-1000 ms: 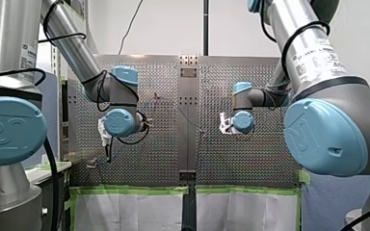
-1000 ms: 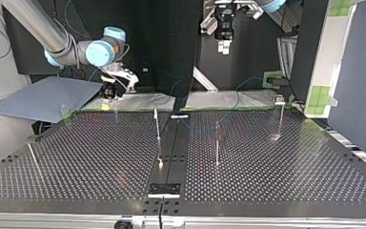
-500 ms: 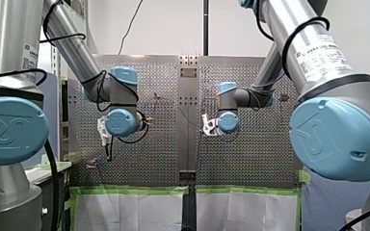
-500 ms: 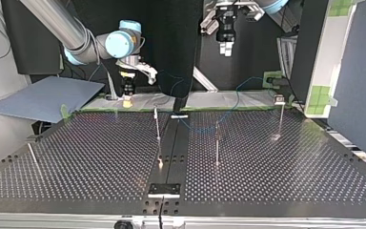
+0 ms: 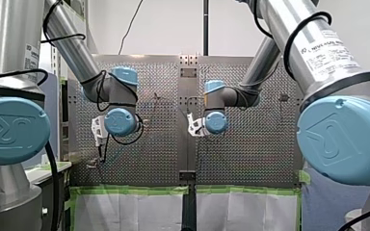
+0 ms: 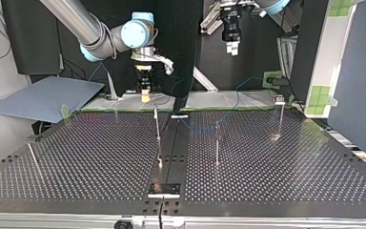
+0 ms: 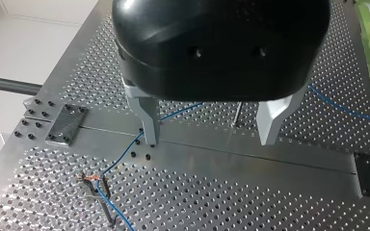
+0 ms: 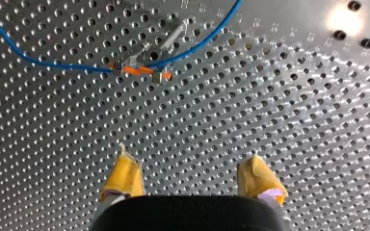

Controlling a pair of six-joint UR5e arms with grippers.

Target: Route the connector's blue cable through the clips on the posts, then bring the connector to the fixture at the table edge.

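The thin blue cable (image 6: 196,129) lies slack over the perforated table between slim posts (image 6: 157,125) (image 6: 217,143). In the right wrist view the blue cable (image 8: 53,65) passes an orange-marked clip (image 8: 139,68) ahead of my right gripper (image 8: 191,169), whose yellow pads (image 8: 123,175) stand open and empty above the plate. My right gripper (image 6: 145,93) hangs at the table's far edge in the top view. My left gripper (image 7: 211,137) is open with bare metal fingers (image 7: 149,120) above the blue cable (image 7: 125,154) and a clip post (image 7: 95,180). I cannot make out the connector.
A third post (image 6: 280,117) with a small block on top stands at the top view's right. A black plate (image 6: 164,189) sits at the near table edge on the centre rail. A blue-grey sheet (image 6: 47,98) lies off the far left corner. Green tape (image 5: 135,190) lines the table edge.
My right arm has swung toward the table's middle, rightward in the top view. My left gripper has shifted slightly. Both grippers stay open.
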